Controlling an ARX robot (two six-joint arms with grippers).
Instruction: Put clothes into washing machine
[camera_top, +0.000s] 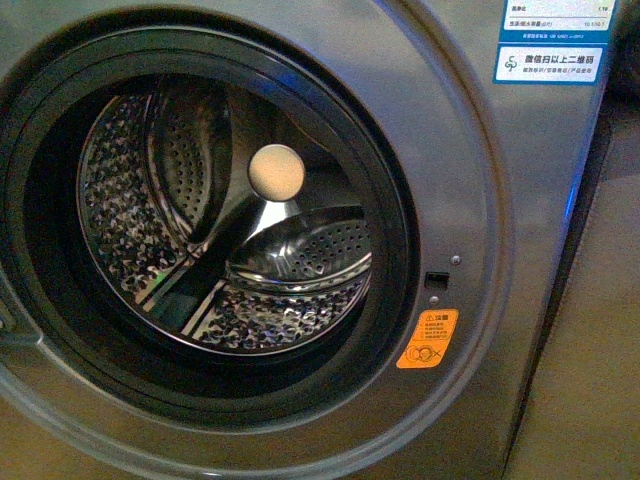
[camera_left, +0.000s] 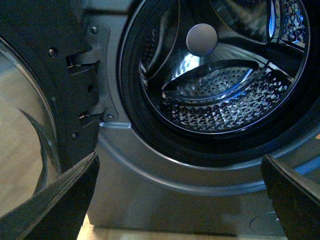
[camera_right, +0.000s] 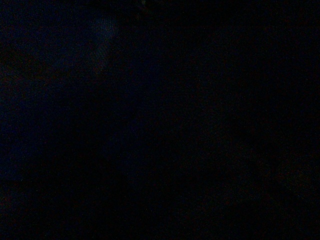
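Observation:
The grey washing machine (camera_top: 470, 180) fills the front view, its black-rimmed porthole wide open onto a shiny perforated steel drum (camera_top: 290, 270) that holds nothing. The left wrist view faces the same machine (camera_left: 150, 195) from low down, looking up into the drum (camera_left: 220, 95). My left gripper (camera_left: 182, 200) is open in front of the lower front panel, its two dark fingers (camera_left: 60, 200) far apart with nothing between them. The right wrist view is dark. The clothes are out of view. No arm shows in the front view.
The machine's open door (camera_left: 40, 100) with its hinge (camera_left: 92, 55) stands close to my left gripper. An orange warning sticker (camera_top: 428, 339) and blue-white labels (camera_top: 550, 40) sit on the front panel. Pale floor (camera_left: 20, 150) shows through the door glass.

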